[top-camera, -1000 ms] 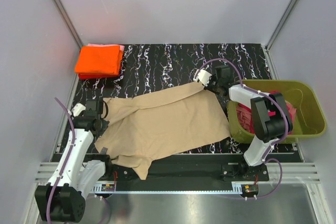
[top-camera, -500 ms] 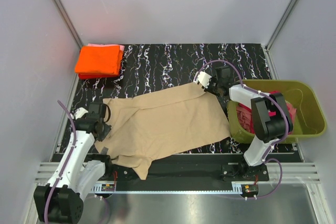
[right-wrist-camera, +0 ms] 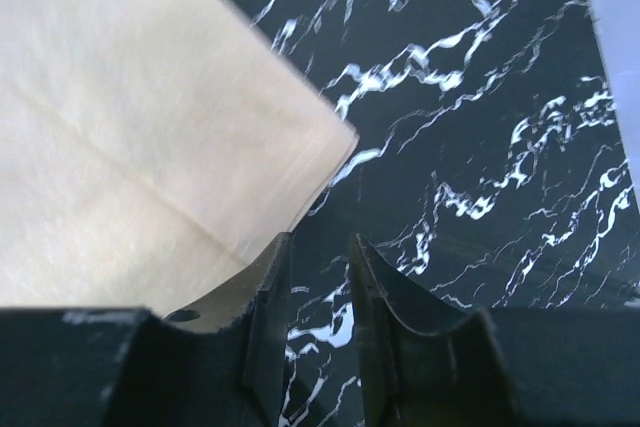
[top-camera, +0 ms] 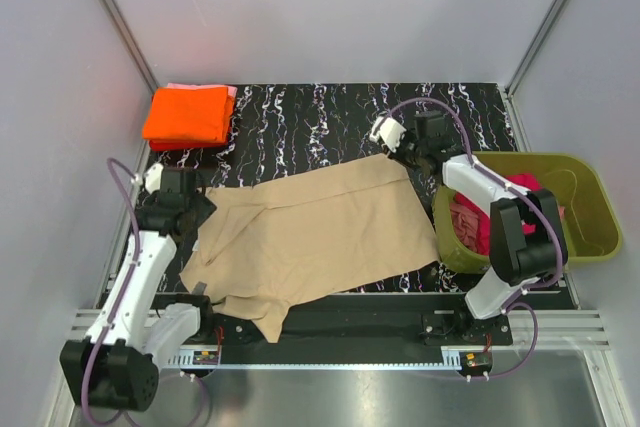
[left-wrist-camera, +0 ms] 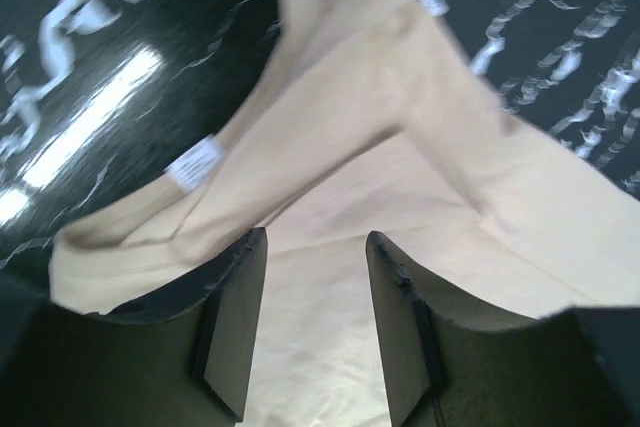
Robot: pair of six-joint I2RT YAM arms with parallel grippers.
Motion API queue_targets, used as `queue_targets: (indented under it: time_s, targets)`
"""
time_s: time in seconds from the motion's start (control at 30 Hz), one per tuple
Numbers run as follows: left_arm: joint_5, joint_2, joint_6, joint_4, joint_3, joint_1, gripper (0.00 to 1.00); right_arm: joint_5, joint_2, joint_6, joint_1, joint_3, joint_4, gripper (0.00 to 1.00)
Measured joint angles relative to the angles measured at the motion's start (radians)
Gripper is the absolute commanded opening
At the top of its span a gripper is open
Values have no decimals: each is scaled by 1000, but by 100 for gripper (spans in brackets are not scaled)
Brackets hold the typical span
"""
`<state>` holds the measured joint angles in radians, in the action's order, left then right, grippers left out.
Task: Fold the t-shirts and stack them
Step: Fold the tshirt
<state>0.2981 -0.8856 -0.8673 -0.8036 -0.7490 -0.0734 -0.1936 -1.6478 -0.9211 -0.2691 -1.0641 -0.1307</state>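
Tan-beige t-shirt point(top-camera: 310, 237): lies spread, mostly flat, across the near middle of the table, with one part hanging over the near edge.
Its left end: bunched into folds, with a small white label point(left-wrist-camera: 195, 162) showing on an upturned fold in the left wrist view.
Its far right corner: flat on the table, just ahead of the right pincer's left finger.
Orange t-shirt point(top-camera: 187, 115): folded, in the far left corner of the table, well apart from the tan one.
Pale pink t-shirt point(top-camera: 232, 92): only a thin edge shows beneath the orange one.
Magenta-red t-shirt point(top-camera: 470, 227): crumpled inside the tub, partly hidden by the right arm.
Left pincer point(left-wrist-camera: 313, 247): partly open, low over the tan shirt's folded left end; cloth shows between the fingers, and none of it is gripped.
Right pincer point(right-wrist-camera: 318, 247): fingers narrowly parted with bare table between them, pinching nothing, just beside the shirt's corner.
Tub point(top-camera: 590, 207): olive-green, at the right edge of the table.
Table point(top-camera: 330, 117): black with white marbling.
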Motion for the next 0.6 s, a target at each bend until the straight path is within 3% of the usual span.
queue_targets:
  time_s: [0.13, 0.2, 0.37, 0.47, 0.6]
  targets:
    - [-66, -149, 144, 75, -144, 47, 51, 63, -17, 224, -51, -145, -55, 32]
    - [-118, -205, 227, 120, -206, 103, 52, 111, -69, 397, -86, -304, -144, 23]
    - [-203, -290, 383, 215, -259, 227, 57, 139, -256, 847, -139, -693, -321, 20]
    - [-271, -327, 395, 256, -241, 276, 51, 121, -289, 1032, -173, -702, -371, 20]
    - [-440, -308, 348, 365, -88, 442, 50, 102, -374, 1209, -246, -693, -409, 18]
